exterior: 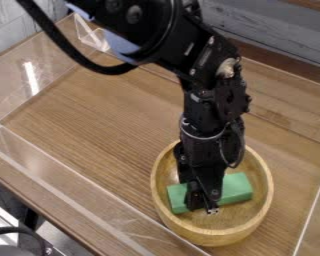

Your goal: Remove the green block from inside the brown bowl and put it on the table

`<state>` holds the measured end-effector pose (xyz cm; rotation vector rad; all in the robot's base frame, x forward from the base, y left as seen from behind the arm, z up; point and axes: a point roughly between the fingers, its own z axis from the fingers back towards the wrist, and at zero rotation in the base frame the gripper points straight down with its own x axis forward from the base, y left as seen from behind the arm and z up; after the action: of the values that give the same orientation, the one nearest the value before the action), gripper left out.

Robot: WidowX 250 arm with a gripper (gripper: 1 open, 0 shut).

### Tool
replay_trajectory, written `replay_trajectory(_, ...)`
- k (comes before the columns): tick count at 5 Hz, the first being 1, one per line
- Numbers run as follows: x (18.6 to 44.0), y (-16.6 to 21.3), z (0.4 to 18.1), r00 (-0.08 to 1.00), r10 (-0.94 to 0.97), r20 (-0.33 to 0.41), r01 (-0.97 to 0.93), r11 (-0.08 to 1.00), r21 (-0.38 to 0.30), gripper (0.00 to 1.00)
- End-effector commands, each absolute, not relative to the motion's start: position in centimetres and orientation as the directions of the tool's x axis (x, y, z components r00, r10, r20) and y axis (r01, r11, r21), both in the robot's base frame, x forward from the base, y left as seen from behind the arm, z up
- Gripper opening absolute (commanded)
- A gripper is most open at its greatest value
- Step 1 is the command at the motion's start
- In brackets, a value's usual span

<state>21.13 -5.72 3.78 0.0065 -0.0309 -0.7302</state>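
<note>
The black arm (pixel 203 90) reaches straight down into the brown bowl (pixel 263 180), which sits at the near right of the tabletop (pixel 96 120). Its gripper (pixel 203 203) has the jaws closed on the green block (pixel 235 189) (a flat piece lying on the bowl's floor). Clear acrylic walls (pixel 29 150) edge the tabletop.

desk (pixel 96 120): brown wood-grain, smooth, slight sheen
walls (pixel 69 190): clear acrylic, glossy, with reflections
brown bowl (pixel 263 200): light-tan wood, visible grain, matt
green block (pixel 232 189): bright green, smooth, matt
gripper (pixel 203 203): black, matt, plastic-looking
</note>
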Motion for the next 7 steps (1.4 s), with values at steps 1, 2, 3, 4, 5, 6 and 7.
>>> replay_trajectory(1,21.3,-5.23,3.68,0.768,-0.64,0.031,0.64,0.769,0.02,0.0)
replay_trajectory(2,21.3,-5.16,3.69,0.776,-0.63,0.032,0.629,0.777,0.019,0.0)
replay_trajectory(3,21.3,-5.09,3.67,0.784,-0.62,0.033,0.62,0.785,0.017,0.0)
replay_trajectory(4,21.29,-5.04,3.63,0.792,-0.61,0.033,0.61,0.792,0.016,0.0)
replay_trajectory(5,21.22,-4.88,4.0,0.802,-0.596,0.038,0.596,0.803,0.014,0.0)
replay_trajectory(6,21.14,-4.7,4.39,0.813,-0.581,0.042,0.581,0.814,0.012,0.0)
replay_trajectory(7,21.12,-4.56,4.48,0.821,-0.57,0.044,0.57,0.822,0.01,0.0)
